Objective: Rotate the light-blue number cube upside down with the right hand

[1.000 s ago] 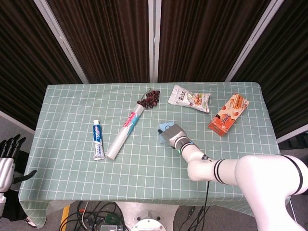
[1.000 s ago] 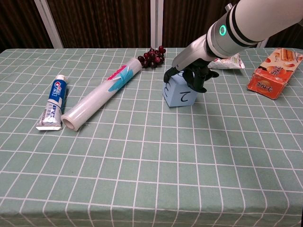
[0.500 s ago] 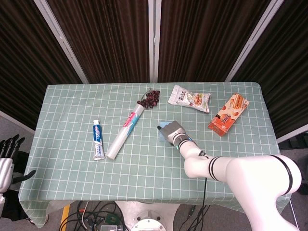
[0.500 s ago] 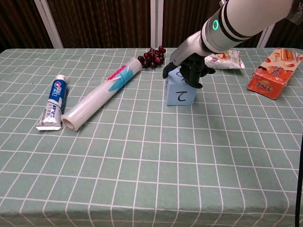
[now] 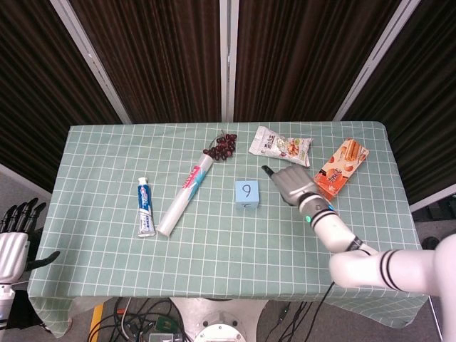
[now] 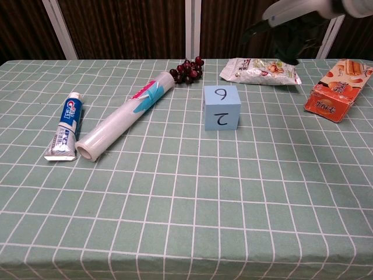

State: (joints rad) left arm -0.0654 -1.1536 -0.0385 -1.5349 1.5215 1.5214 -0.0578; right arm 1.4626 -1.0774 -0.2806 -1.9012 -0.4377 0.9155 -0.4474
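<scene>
Now the right robot hand [image 5: 291, 183], fingers apart, has released the light-blue number cube [image 5: 246, 194].

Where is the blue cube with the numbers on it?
The light-blue number cube sits near the middle of the table, free of both hands. In the head view the plastic-wrap roll lies to its left and the right hand hangs to its right.
</scene>
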